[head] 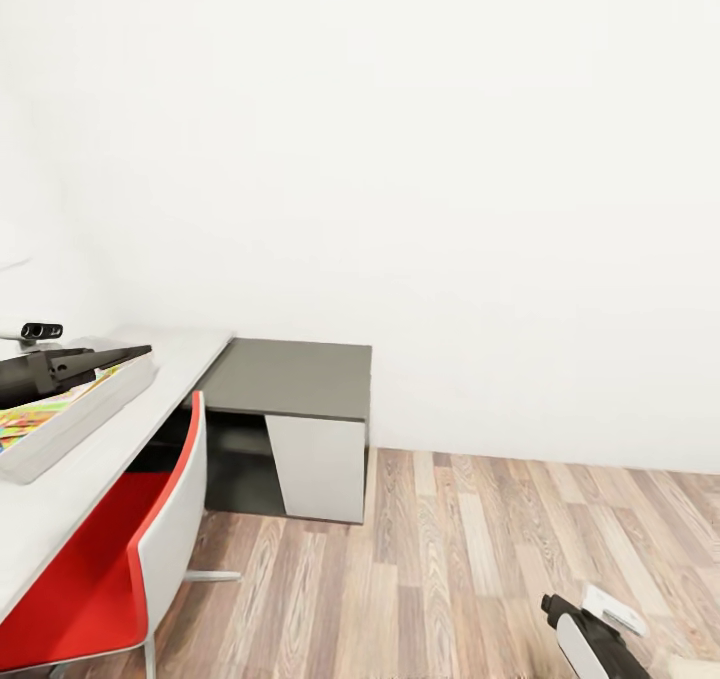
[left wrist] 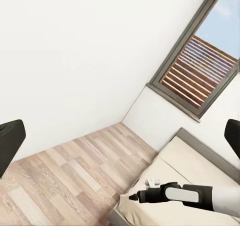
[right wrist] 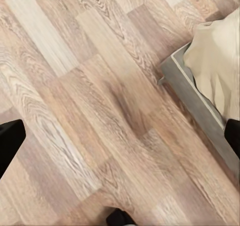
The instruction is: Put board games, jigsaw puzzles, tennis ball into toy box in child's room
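Note:
The toy box (head: 95, 407), a shallow light-grey bin, sits on the pale table (head: 175, 374) at the left. A multicoloured jigsaw puzzle (head: 28, 421) lies flat inside it. My left gripper (head: 140, 352) hovers just over the box, its fingers (left wrist: 10, 143) wide apart and empty, so it is open. My right arm (head: 590, 644) hangs low over the wood floor. The right gripper (right wrist: 120, 136) is open with nothing between its fingers (right wrist: 9, 142), close to the corner of the cream bed (right wrist: 220, 56). The board games and tennis ball are out of view.
A red and white chair (head: 150, 549) is tucked under the table. A lower dark grey-topped cabinet (head: 290, 379) adjoins the table's end against the white wall. A small black camera is mounted on my left arm. A window (left wrist: 200, 66) is above the bed (left wrist: 200, 161).

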`<state>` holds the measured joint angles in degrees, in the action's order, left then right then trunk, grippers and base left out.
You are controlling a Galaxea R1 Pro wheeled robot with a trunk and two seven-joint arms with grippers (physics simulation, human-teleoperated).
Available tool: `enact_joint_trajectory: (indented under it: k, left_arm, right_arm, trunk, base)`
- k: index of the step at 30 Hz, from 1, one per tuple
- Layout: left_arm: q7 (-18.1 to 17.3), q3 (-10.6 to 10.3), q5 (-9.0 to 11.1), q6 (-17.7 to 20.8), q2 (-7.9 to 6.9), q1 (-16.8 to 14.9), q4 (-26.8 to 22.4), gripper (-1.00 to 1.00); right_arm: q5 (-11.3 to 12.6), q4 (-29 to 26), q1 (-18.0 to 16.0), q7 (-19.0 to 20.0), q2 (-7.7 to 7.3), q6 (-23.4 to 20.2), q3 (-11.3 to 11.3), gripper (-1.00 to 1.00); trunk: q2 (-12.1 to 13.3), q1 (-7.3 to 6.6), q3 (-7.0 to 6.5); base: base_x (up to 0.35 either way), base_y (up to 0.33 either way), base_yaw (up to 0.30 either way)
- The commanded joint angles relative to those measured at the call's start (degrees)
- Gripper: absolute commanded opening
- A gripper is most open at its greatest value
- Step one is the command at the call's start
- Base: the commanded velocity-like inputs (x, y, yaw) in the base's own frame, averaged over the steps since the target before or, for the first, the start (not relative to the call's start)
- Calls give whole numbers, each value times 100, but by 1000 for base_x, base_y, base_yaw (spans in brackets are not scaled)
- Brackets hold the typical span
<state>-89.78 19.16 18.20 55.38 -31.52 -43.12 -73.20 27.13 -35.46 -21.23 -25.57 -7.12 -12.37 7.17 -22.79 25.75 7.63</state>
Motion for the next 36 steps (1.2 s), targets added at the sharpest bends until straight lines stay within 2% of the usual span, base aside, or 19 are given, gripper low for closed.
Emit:
enact_joint_trajectory:
  k: [1,14,17,24,36]
  left_arm:
    - [-22,0,-2,61,-3,-3,-2,100]
    - [-22,0,-6,61,-3,-3,-2,100]
    - [-22,0,-8,61,-3,-3,-2,100]
    - [-22,-5,-9,53,-3,-3,-2,100]
    - [-22,-5,-9,52,-3,-3,7,100]
  right_arm:
    - [33,-8,-4,-27,0,-14,-6,100]
    - [-5,52,-4,-26,5,73,-46,100]
    - [-26,87,-4,-1,9,82,-61,100]
    - [-186,350,-4,270,145,546,-79,100]
    - [-281,434,-4,332,218,630,-68,100]
  trunk:
    - [-13,4,17]
    - [-13,4,76]
    - [-13,4,83]
    - [-13,4,85]
    - [-13,4,50]
  base:
    - [0,0,-250]
    - [0,0,-229]
    - [0,0,-67]
    - [0,0,-12]
    - [0,0,-74]
